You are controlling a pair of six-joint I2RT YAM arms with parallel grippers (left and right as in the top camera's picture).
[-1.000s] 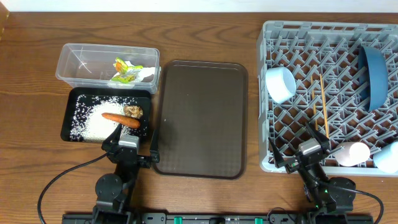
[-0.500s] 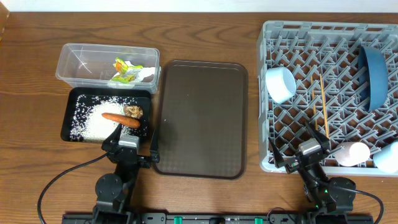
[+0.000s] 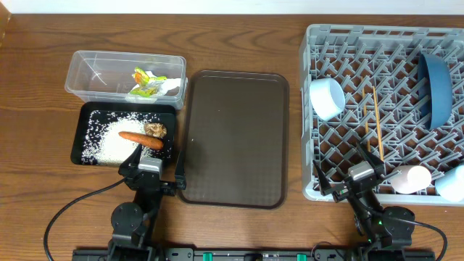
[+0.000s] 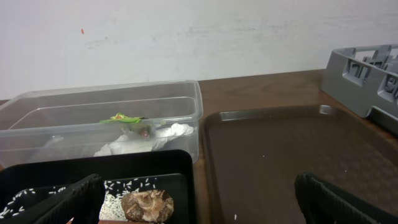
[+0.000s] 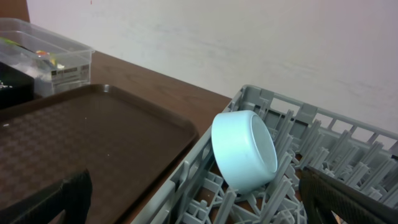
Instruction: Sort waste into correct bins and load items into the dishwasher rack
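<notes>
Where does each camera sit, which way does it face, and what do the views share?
Overhead: above the table, looking straight down; left gripper and right gripper open at the near edge.
Left wrist: low, facing the wall across black tray and clear tub; its fingers in the bottom corners.
Right wrist: low, facing the wall over dishwasher rack and white bowl; its fingers likewise.
Shared: all three show the brown serving tray.

Dishwasher rack point(image 3: 362, 31) cropped by right edge of overhead view, blue-inside cup point(image 3: 454, 183) likewise cut off; black tray point(image 4: 124, 163) clipped by lower edge of left wrist view
</notes>
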